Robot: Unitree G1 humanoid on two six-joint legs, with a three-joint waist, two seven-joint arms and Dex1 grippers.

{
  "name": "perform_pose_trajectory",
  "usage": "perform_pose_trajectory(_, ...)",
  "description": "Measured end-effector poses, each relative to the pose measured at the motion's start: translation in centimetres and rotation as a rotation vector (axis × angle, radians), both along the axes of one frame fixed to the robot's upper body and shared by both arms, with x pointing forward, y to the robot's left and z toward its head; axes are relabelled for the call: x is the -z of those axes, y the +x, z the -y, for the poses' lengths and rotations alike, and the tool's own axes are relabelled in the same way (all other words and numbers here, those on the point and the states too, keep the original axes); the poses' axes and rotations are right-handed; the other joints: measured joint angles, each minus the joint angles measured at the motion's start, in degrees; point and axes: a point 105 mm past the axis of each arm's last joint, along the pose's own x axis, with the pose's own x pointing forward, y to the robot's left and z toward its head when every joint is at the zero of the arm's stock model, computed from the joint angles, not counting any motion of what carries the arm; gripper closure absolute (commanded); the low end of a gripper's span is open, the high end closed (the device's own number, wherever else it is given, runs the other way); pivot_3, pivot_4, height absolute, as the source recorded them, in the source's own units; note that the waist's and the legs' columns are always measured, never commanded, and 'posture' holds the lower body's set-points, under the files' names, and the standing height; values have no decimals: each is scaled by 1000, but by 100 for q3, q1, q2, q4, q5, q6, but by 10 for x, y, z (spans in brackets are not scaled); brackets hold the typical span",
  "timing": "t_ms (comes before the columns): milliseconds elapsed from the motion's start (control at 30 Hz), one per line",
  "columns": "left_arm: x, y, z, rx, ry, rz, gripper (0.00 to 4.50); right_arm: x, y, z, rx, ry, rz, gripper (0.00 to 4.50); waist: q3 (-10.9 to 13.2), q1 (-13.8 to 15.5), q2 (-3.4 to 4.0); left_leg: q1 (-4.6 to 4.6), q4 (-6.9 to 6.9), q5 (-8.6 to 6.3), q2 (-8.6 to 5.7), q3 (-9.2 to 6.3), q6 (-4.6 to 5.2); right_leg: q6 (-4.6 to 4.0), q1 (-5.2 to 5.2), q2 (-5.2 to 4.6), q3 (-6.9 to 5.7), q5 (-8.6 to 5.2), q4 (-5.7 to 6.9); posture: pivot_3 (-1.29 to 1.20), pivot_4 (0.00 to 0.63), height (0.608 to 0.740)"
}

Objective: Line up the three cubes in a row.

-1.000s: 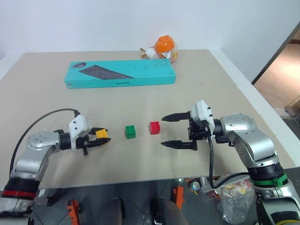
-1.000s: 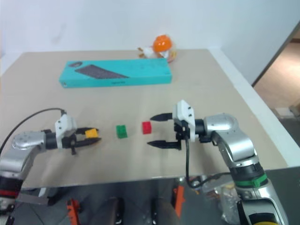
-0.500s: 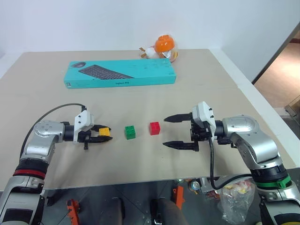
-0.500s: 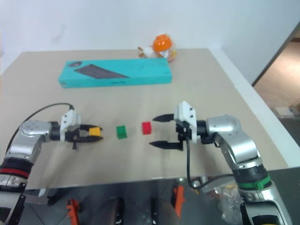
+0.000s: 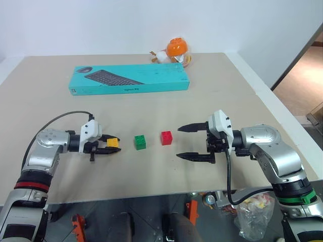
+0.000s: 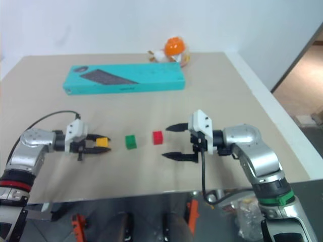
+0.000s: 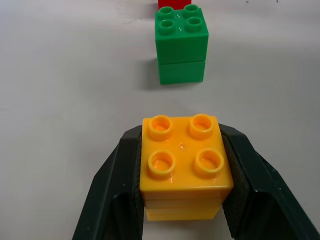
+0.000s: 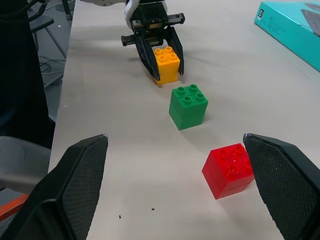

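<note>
Three studded cubes stand in a line across the table's near half. My left gripper [image 5: 112, 143] is shut on the yellow-orange cube [image 5: 112, 142], one black finger [image 7: 107, 200] on each side, low at the tabletop. A small gap to its right sits the green cube [image 5: 140, 141], then the red cube [image 5: 166, 137]. In the left wrist view the green cube [image 7: 181, 42] stands straight ahead of the held yellow-orange cube [image 7: 182, 165], with the red cube [image 7: 172, 4] behind it. My right gripper [image 5: 180, 141] hangs open just right of the red cube, holding nothing.
A long teal keyboard box [image 5: 130, 79] lies across the far half of the table. An orange-and-white round toy [image 5: 174, 52] sits at the back edge. The table's front edge [image 5: 151, 194] runs close below both grippers, and its right edge [image 5: 272, 108] is beyond my right arm.
My left wrist has turned and its forearm has risen, bringing the yellow-orange cube level at about the same spot. The right gripper and the other cubes have kept still.
</note>
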Motion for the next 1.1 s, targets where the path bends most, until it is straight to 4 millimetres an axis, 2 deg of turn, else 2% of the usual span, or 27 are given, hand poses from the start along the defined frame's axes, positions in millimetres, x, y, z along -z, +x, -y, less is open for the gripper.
perform_pose_trajectory(67, 0, 1, 1, 8, 12, 11, 3134, 0, 0, 0, 0, 0, 4, 0, 0, 1, 0, 6, 1, 0, 0, -1, 0, -7, 5, 0, -1, -3, 0, 0, 150, 740)
perform_pose_trajectory(100, 0, 1, 1, 9, 16, 15, 2034, 1, 0, 0, 0, 1, 5, 0, -1, 0, 0, 8, 1, 0, 0, 0, 0, -8, 7, 0, 0, -3, 0, 0, 150, 740)
perform_pose_trajectory(200, 10, 1, 0, 0, 40, -17, 1045, 3, 0, 2, 6, -1, 2, 0, 0, 0, 0, 3, 7, 1, 2, 1, 1, -9, 5, 0, -1, 1, 0, 0, 150, 740)
perform_pose_trajectory(300, 10, 2, -1, -6, 41, -14, 42, 5, 1, 3, 9, -4, 5, 0, 0, 0, 0, 3, 8, 1, 1, 3, 1, -7, 5, -1, 2, 2, 0, 0, 150, 740)
perform_pose_trajectory(500, 7, 0, -4, 4, 59, -11, 42, 7, 1, 4, 10, -8, 13, 0, 0, 0, 0, 3, 7, 1, 3, 1, 1, -6, 4, 3, 0, 2, 1, 0, 150, 740)
perform_pose_trajectory(600, -1, -3, -9, 15, 78, -6, 42, 8, 0, 4, 11, -7, 13, 0, 0, -1, 0, 3, 7, 1, 4, 1, 1, -8, 4, 3, 0, 2, 2, 0, 150, 740)
perform_pose_trajectory(800, -41, -12, -5, 44, 20, -18, 42, 6, 0, 5, 11, 12, 5, 0, 0, -2, 0, 2, 8, 1, 2, 2, 1, -7, 4, 0, 3, 1, 2, 0, 150, 740)
perform_pose_trajectory(933, -65, -13, 3, -11, -95, -50, 42, -7, 4, 9, 50, 71, 6, 0, 0, -3, 0, 4, 9, 1, 3, 0, 1, -6, 5, 2, 2, 2, 2, 0, 150, 740)
perform_pose_trajectory(1000, -74, -8, 4, -66, -153, -57, 42, -18, 7, 9, 68, 110, 25, 0, 0, -3, 0, 6, 10, 1, 3, -1, 2, -4, 5, 5, 3, 4, 6, 0, 150, 740)
perform_pose_trajectory(1100, -87, 11, 5, -198, -232, 22, 42, -33, 22, 14, 144, 155, 75, 0, 0, -1, 0, 9, 12, 5, 2, -4, 7, -4, 10, 8, 3, 7, 7, 0, 150, 740)
